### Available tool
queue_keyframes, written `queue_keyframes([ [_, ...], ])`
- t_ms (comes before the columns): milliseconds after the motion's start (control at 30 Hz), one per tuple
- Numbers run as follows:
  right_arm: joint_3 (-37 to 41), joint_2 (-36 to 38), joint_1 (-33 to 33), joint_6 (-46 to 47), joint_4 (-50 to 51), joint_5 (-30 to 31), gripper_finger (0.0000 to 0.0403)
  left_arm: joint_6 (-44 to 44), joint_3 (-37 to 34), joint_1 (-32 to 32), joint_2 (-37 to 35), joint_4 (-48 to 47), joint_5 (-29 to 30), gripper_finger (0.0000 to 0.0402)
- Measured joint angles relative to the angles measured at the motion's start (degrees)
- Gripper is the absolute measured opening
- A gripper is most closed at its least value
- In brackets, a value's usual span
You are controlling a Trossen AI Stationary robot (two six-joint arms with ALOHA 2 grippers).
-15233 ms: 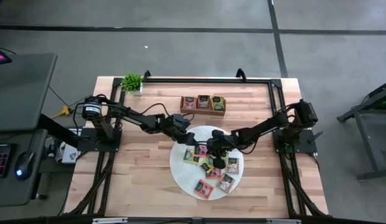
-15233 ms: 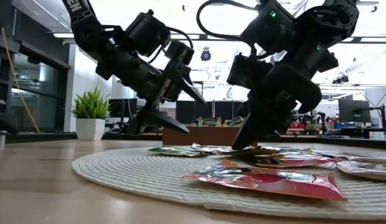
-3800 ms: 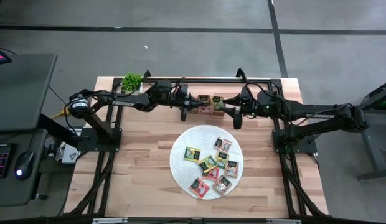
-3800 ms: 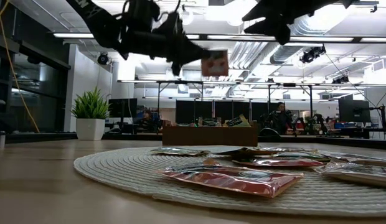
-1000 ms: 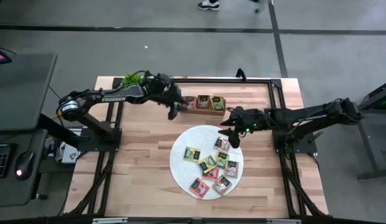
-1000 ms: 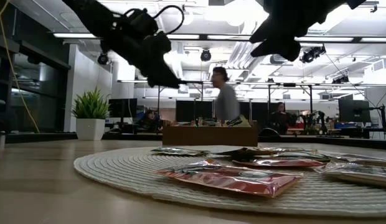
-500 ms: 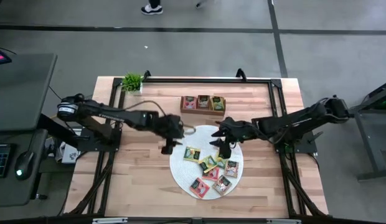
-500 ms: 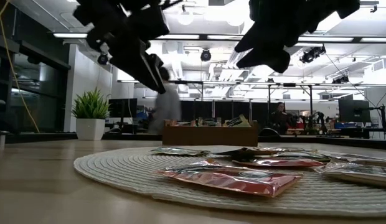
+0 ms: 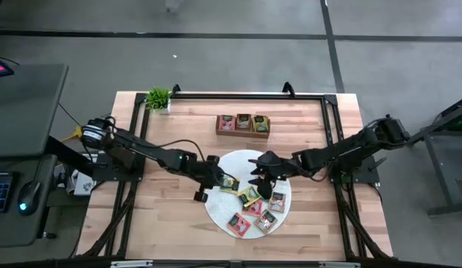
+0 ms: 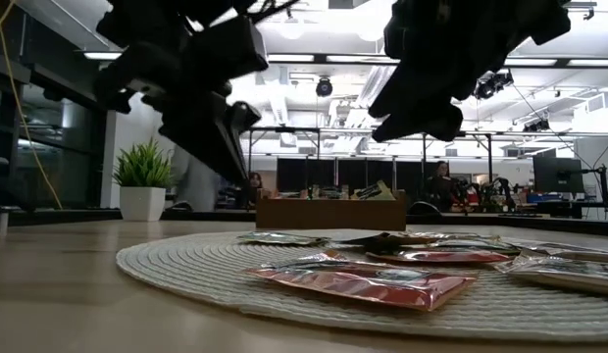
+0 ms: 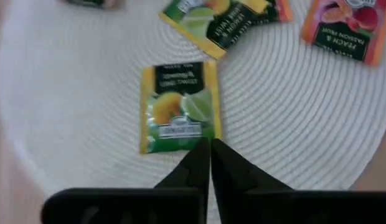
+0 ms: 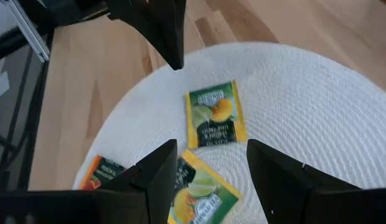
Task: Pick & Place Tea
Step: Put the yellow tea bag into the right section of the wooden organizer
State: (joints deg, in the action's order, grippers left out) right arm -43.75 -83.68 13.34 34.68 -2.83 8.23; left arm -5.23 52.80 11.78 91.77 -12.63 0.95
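High view shows you the left pincer at the left rim of the round white woven mat, its two dark fingers pressed together with nothing between them; the left wrist view confirms the tips meet just at the near edge of a yellow-and-green square tea-bag packet, whether touching it or just above it you cannot tell. Your left arm stretches low from its base at the left side of the light wooden surface, reaching rightward to the mat. The right pincer hangs over the mat's upper middle with its fingers spread wide and empty; in the right wrist view the same yellow-and-green packet lies on the mat beyond the gap between them, apart from both fingers. The right arm extends leftward from its base at the right side. The remaining flat square tea packets in red, pink, green and yellow lie scattered on the mat, and more stand in the brown wooden tray near the far edge. A few seconds ago both pincers were up beside that tray; since then both have moved back over the mat.
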Motion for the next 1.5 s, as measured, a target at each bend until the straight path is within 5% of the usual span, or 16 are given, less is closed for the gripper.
queue_keyframes([
  [333, 0.0, 0.2, 0.7, 1.4, 0.0, 1.0, 0.0190, 1.1, 0.0, -0.1, 4.4, 2.7, -0.9, 0.0056],
  [733, 0.0, 0.3, 0.7, 1.5, 0.0, 0.9, 0.0190, 0.4, 0.0, -0.1, 5.1, 3.4, 0.8, 0.0163],
  [1500, 0.0, 0.3, 0.7, 3.1, 1.7, 1.4, 0.0190, -1.3, 0.1, -3.9, 11.1, 9.1, -2.2, 0.0168],
])
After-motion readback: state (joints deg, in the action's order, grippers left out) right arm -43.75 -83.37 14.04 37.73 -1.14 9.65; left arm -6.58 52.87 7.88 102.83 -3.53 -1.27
